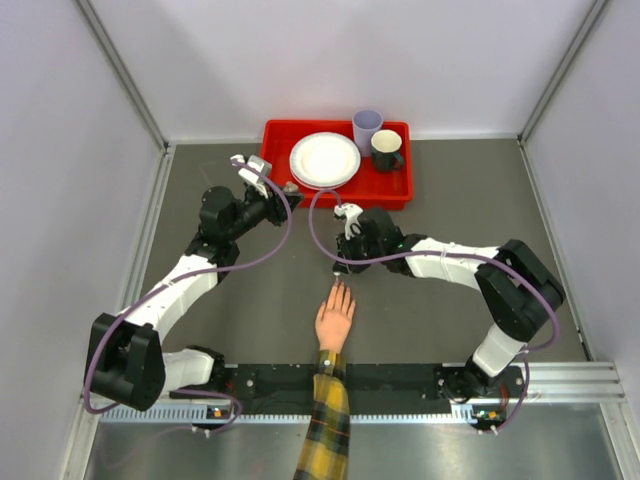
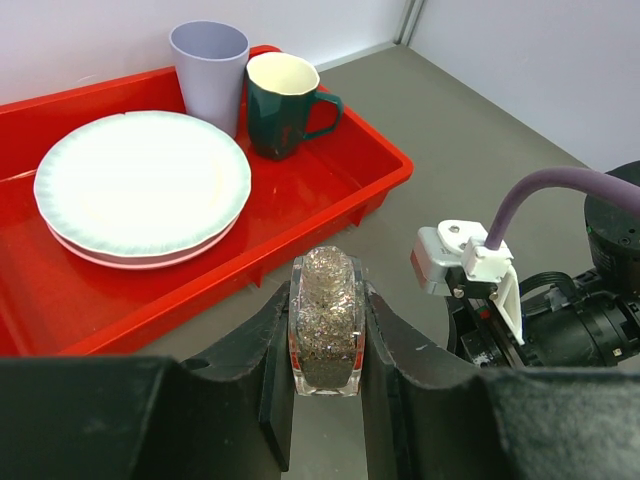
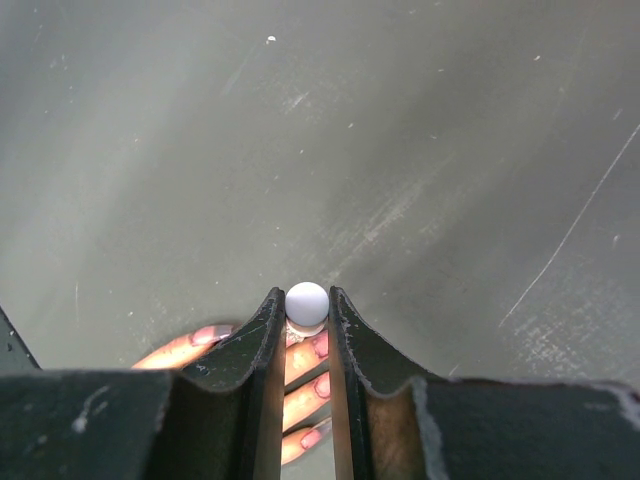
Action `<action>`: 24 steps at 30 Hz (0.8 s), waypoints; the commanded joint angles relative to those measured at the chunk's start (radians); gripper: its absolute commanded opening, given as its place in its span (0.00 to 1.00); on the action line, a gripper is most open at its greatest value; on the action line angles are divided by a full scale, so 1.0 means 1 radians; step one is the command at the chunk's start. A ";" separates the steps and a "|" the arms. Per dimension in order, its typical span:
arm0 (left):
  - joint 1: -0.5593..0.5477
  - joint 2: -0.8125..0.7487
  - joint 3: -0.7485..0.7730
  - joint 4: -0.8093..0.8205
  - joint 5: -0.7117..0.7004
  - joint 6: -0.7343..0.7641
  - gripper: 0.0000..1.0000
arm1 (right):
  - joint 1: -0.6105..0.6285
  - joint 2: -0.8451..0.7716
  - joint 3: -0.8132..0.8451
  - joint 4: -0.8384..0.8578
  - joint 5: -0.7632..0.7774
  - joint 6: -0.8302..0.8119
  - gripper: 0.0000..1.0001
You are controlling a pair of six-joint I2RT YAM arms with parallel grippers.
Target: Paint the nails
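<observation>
Your right hand (image 3: 305, 293) was clamped on the white brush cap (image 3: 306, 304), the nails (image 3: 322, 385) close by at six o'clock; you needed to lower gently and stroke lightly. Your left hand (image 2: 327, 292) was clamped on the glitter bottle (image 2: 326, 325), best held upright.

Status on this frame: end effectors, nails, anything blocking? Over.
Left end effector shut on glitter bottle, beside red tray. Right end effector shut on white cap, above the nails. Nothing in the way.

Clamps a small clear bottle (image 2: 326, 300) of glitter in the left gripper (image 2: 326, 335), over grey worktop (image 2: 480, 130). Faces a red tray (image 2: 385, 165) carrying stacked white plates (image 2: 140, 180), lilac cup (image 2: 208, 70), dark green mug (image 2: 282, 105).
</observation>
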 commanded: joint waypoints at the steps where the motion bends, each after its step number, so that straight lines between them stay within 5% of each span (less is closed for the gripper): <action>1: 0.005 -0.031 -0.007 0.042 0.001 0.014 0.00 | 0.001 0.012 0.044 0.012 0.019 0.006 0.00; 24: 0.005 -0.031 -0.011 0.055 0.004 0.002 0.00 | -0.019 -0.063 0.047 -0.025 0.022 0.003 0.00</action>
